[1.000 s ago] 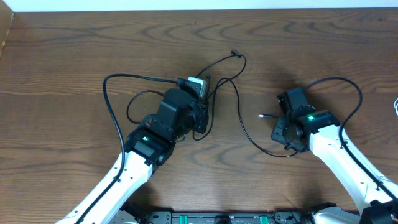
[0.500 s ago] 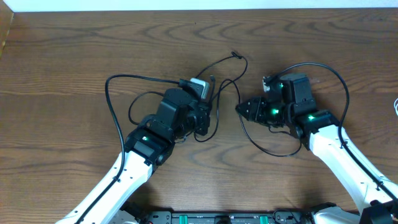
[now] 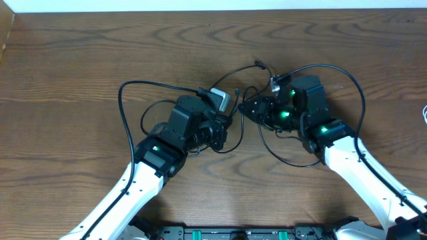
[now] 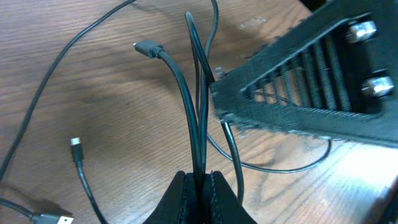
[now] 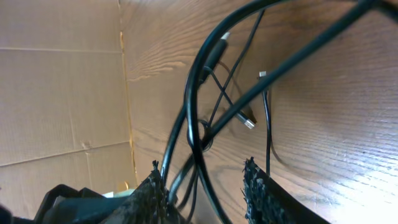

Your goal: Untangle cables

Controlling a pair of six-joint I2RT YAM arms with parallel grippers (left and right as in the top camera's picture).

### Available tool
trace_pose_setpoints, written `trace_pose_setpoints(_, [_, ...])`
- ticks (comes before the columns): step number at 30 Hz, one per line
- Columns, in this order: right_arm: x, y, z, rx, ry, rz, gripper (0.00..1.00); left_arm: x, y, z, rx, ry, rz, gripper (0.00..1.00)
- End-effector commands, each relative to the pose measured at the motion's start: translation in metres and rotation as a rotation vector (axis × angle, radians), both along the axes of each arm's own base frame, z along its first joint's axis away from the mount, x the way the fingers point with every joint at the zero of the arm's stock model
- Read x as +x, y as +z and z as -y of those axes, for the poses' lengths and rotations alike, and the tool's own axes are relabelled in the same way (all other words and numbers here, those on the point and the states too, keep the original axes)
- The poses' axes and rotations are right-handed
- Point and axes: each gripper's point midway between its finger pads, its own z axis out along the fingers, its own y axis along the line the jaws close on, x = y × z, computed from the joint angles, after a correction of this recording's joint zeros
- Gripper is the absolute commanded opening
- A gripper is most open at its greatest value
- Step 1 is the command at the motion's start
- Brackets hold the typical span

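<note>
– Wood table point(image 3: 67, 67), white wall point(image 3: 200, 5) along the far edge, cardboard point(image 5: 62, 93) off to one side. Where did the cables point(image 3: 160, 84) sit?
– Mid-table, with the knot between my two arms. One loose loop trailed out on the left side. I had the left gripper point(image 4: 199, 180) fully closed on a few black strands, pinched at the tips.
– And the right gripper point(image 5: 202, 186)?
– Jaws partly apart, gripping nothing I could see. Strands ran through the gap close to one finger point(image 5: 155, 190), with wood visible across the rest.
– Which way did they lie?
– Lengthwise out of the left jaws, straight toward the right gripper, which sat nose-to-nose just beside it. At the right jaws the strands ran along the fingers, not across. The right arm was nearer the free part.
– Risk?
– My read: closing there would've caught several strands at once, and I needed just one to pull sideways. Bare table on the right gave room for that. One plug point(image 4: 146, 48) lay free beyond the pinch.
</note>
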Motion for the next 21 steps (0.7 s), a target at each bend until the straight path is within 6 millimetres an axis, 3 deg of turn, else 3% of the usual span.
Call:
trace_pose_setpoints(1, [0.008,0.000,0.001,-0.025,-0.064,0.005,0.38,-0.007,0.005,0.005,-0.031,-0.054,-0.001,0.08])
trace_pose_setpoints(3, [0.009,0.000,0.002,-0.019,-0.085,-0.013,0.33,-0.008,0.004,0.005,-0.029,-0.053,-0.005,0.08])
trace_pose_setpoints(7, [0.008,0.000,0.001,-0.015,-0.083,-0.021,0.01,-0.008,0.004,0.005,-0.027,-0.052,-0.005,0.08])
trace_pose_setpoints(10, [0.003,-0.005,0.002,-0.033,-0.056,-0.028,0.01,-0.005,0.001,0.000,-0.002,-0.024,-0.002,0.08])
trace_pose_setpoints(15, [0.001,-0.001,0.005,-0.052,-0.031,0.014,0.01,0.006,-0.020,-0.031,0.151,0.119,-0.009,0.07])
trace_pose_setpoints(18, [0.000,0.021,0.008,-0.023,0.017,0.112,0.01,0.004,-0.031,-0.039,0.196,0.139,-0.038,0.08])
trace_pose_setpoints(21, [-0.002,0.056,0.015,0.021,0.089,0.275,0.01,0.001,-0.040,-0.040,0.218,0.135,-0.069,0.08])
